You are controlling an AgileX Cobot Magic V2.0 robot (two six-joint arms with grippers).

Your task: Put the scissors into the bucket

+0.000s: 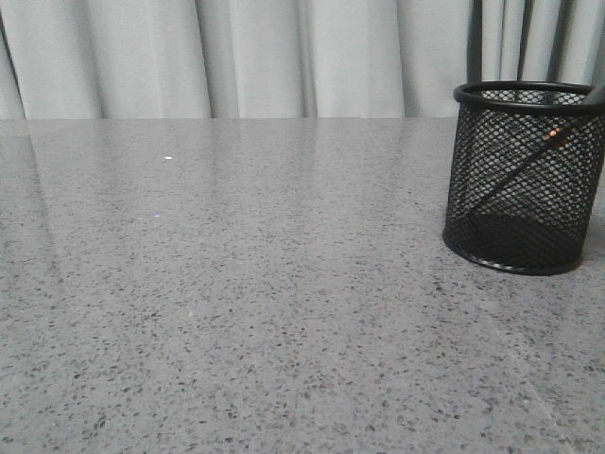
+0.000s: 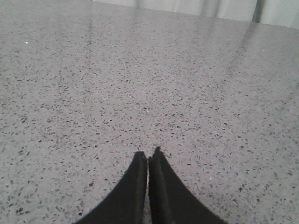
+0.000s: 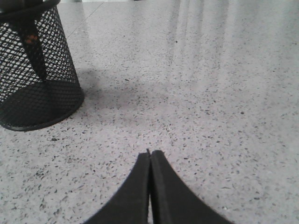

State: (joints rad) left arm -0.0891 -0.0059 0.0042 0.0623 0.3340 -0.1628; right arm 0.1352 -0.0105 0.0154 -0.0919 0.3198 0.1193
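The black wire-mesh bucket [image 1: 525, 180] stands upright at the table's right side. The scissors [image 1: 534, 156] lean inside it, blades down, an orange spot showing through the mesh, a handle tip at the rim. The bucket also shows in the right wrist view [image 3: 35, 70], with the scissors [image 3: 35, 49] inside. My right gripper [image 3: 150, 152] is shut and empty, low over the table, apart from the bucket. My left gripper [image 2: 147, 154] is shut and empty over bare table. Neither gripper shows in the front view.
The grey speckled tabletop [image 1: 265, 284] stretches wide. Pale curtains [image 1: 284, 57] hang behind the table's far edge. A small white speck [image 1: 168, 157] lies at the far left.
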